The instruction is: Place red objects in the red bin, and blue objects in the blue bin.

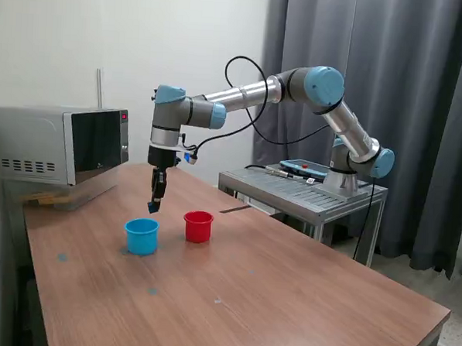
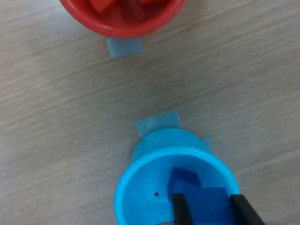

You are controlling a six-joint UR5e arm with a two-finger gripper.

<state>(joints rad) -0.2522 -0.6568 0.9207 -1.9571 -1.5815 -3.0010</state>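
The blue bin (image 1: 142,236) and the red bin (image 1: 198,226) stand side by side on the wooden table, the blue one toward the exterior view's left. My gripper (image 1: 153,207) hangs just above the blue bin's rim (image 2: 126,187). In the wrist view my gripper (image 2: 211,213) is shut on a blue cube (image 2: 211,199) over the cup's mouth. A second, darker blue cube (image 2: 183,179) lies on the cup's floor. The red bin (image 2: 122,26) is cut off at the frame edge, and red cubes (image 2: 101,4) show inside it.
A microwave (image 1: 58,144) stands at the table's back, on the exterior view's left. A metal stand (image 1: 304,188) carries the arm's base behind the table. Blue tape pieces (image 2: 124,47) (image 2: 158,123) mark the tabletop by each cup.
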